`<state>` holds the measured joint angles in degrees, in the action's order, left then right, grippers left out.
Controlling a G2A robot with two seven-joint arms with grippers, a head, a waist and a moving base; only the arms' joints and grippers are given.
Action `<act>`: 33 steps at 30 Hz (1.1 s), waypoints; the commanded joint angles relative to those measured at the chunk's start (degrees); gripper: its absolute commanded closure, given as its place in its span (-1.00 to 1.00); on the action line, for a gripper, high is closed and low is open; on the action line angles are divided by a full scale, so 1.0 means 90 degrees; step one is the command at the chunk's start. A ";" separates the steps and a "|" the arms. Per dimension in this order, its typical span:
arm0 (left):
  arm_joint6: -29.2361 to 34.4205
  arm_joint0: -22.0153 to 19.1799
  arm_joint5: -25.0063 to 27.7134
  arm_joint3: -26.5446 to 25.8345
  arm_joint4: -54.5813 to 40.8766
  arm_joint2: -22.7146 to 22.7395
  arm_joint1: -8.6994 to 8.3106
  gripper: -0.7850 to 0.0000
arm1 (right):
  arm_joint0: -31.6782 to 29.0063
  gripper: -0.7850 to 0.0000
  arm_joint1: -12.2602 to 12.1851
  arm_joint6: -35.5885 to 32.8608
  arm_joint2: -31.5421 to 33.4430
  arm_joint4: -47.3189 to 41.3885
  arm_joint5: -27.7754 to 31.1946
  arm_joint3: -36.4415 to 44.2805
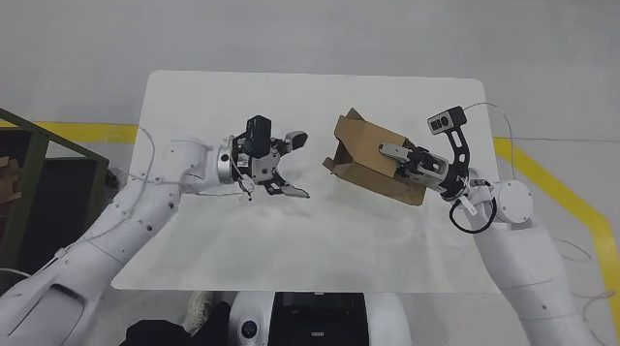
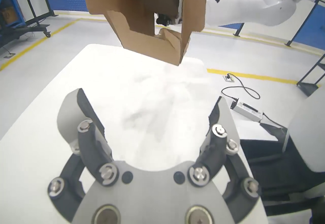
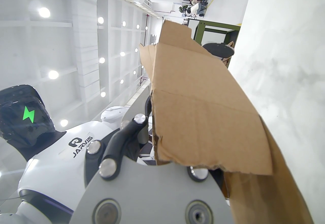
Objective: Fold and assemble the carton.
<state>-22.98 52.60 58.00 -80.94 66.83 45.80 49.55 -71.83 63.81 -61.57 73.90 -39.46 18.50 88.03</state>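
The carton (image 1: 360, 150) (image 2: 142, 19) (image 3: 203, 120) is held up off the worktop (image 1: 194, 104) (image 2: 38, 120), over its right half and about midway between the near and far edges. It is only partly folded: the body is open, with its open end turned left and its flaps standing out at angles. The right gripper (image 1: 399, 155) holds it from the right, its jaws closed on one cardboard wall, one jaw inside the box and one outside.

The left gripper (image 1: 295, 165) (image 2: 149, 98) is over the middle of the worktop, left of the carton and apart from it, pointing at the open end. Its jaws stand wide with nothing between them. In the left wrist view the carton hangs above the worktop's far end.
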 commanded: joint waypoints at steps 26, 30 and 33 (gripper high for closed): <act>-0.1028 -0.0235 0.0000 -0.0411 0.1682 -0.0476 -0.0199 -1.00 | -0.0082 1.00 0.0006 0.0193 -0.0053 0.0184 -0.0040 0.0212; -0.0989 -0.0260 0.0000 -0.0563 0.1679 -0.0633 -0.0184 -1.00 | -0.0115 1.00 0.0003 0.0160 -0.0067 0.0281 -0.0015 0.0249; -0.1097 -0.0294 0.0000 -0.0626 0.1689 -0.0677 -0.0175 -1.00 | -0.0136 1.00 -0.0004 0.0119 -0.0060 0.0375 0.0011 0.0275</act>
<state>-32.33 50.06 58.00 -86.36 81.92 39.81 47.94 -72.99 63.80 -60.32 73.32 -36.40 18.52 90.42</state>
